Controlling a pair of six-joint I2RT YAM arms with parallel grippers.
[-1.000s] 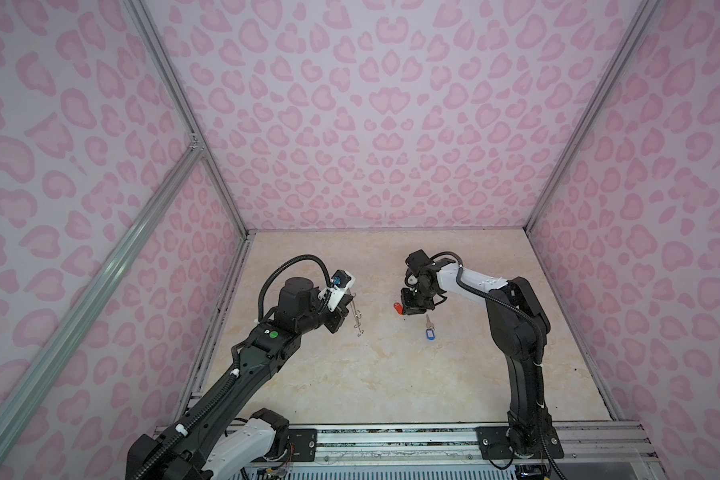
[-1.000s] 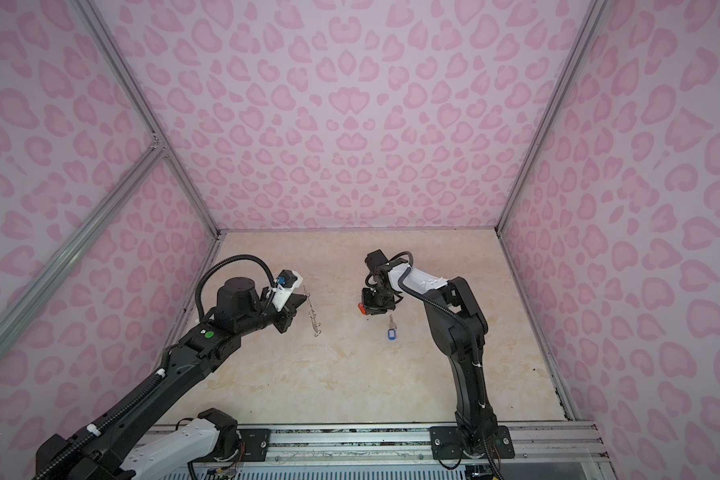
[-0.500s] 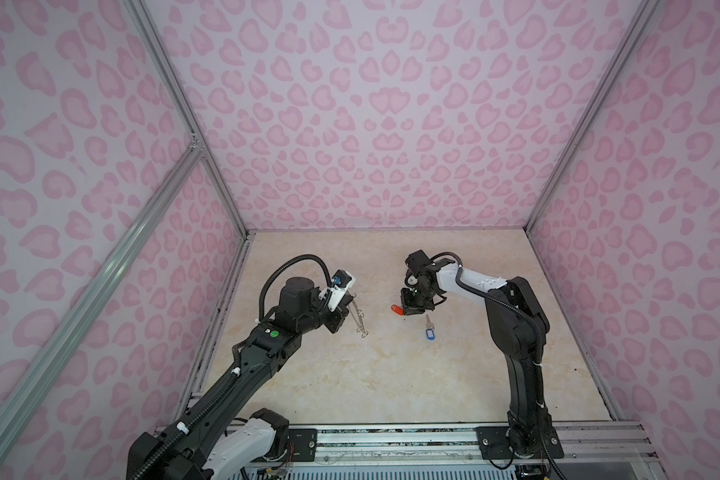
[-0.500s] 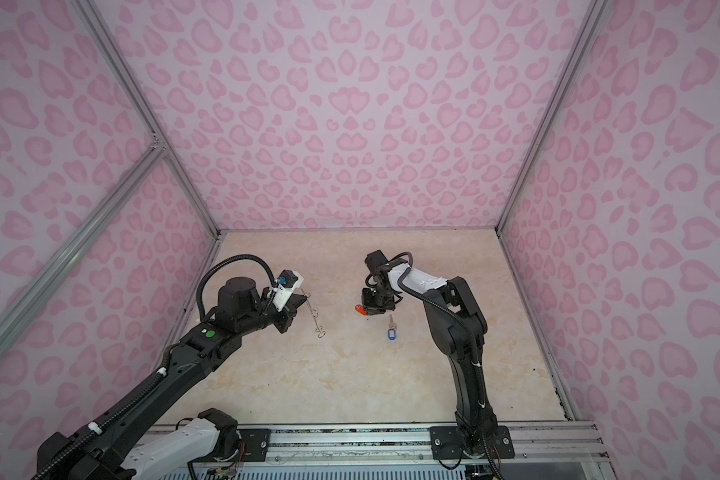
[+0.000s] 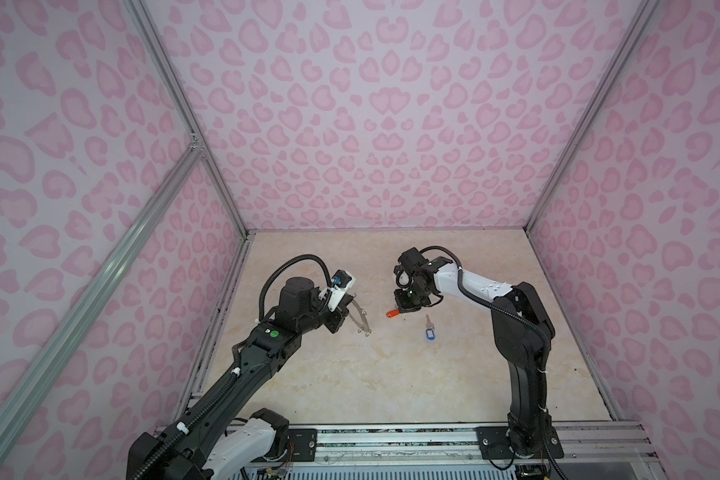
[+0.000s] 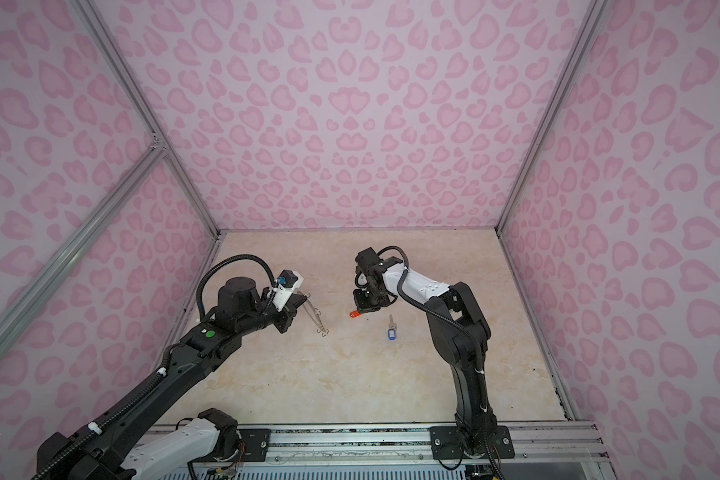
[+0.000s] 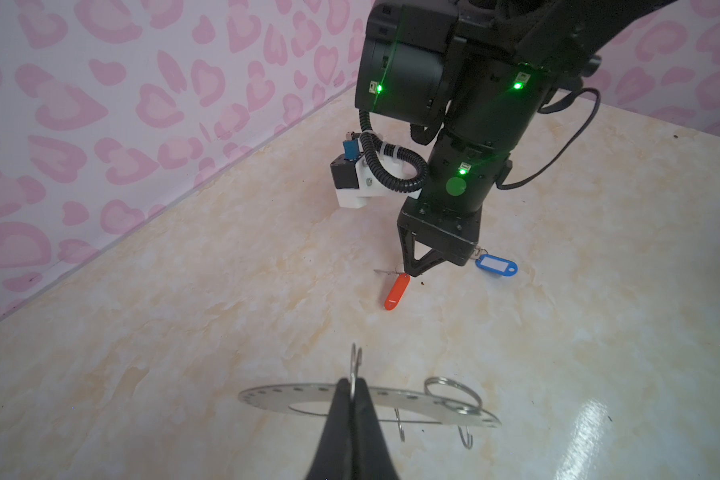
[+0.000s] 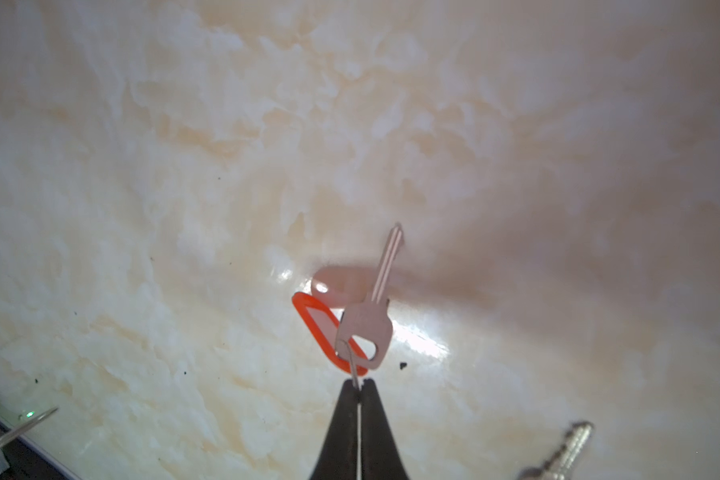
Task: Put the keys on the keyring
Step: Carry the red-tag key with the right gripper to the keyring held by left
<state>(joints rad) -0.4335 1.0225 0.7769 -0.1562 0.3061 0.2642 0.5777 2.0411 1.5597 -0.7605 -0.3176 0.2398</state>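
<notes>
bimanual key-threading scene; positions are given from the blue-tagged key [image 5: 428,329] [image 6: 390,329]. it lies flat on the marbled table [image 5: 391,374], free of both grippers, with its blade toward the back wall and its tag toward the arm bases.

the right gripper [image 5: 400,311] stands just left of and slightly behind the blue-tagged key in both top views, pointing down at the table. in the right wrist view its jaws are pressed together on the thin wire ring [image 8: 352,365] of the red-tagged key [image 8: 368,328]. the silver key and its red tag [image 8: 321,328] hang from that ring beyond the fingertips. the red tag [image 5: 392,313] slopes downward, farther left of the blue-tagged key than the gripper; whether its lower end touches the table cannot be told.

the left gripper [image 7: 352,390] is well left of the blue-tagged key, beyond the red-tagged key. its jaws are closed on a wire loop [image 7: 354,359] standing at the rim of the keyring [image 7: 412,400], and the flat grey disc juts out beyond the fingertips. small holes line the rim. a split ring [image 7: 449,388] sits on the part of the rim nearer the blue-tagged key, and two wire hooks [image 7: 399,424] hang below the disc. in both top views the keyring [image 5: 360,322] [image 6: 316,318] shows edge-on and tilted, apart from both keys.
</notes>
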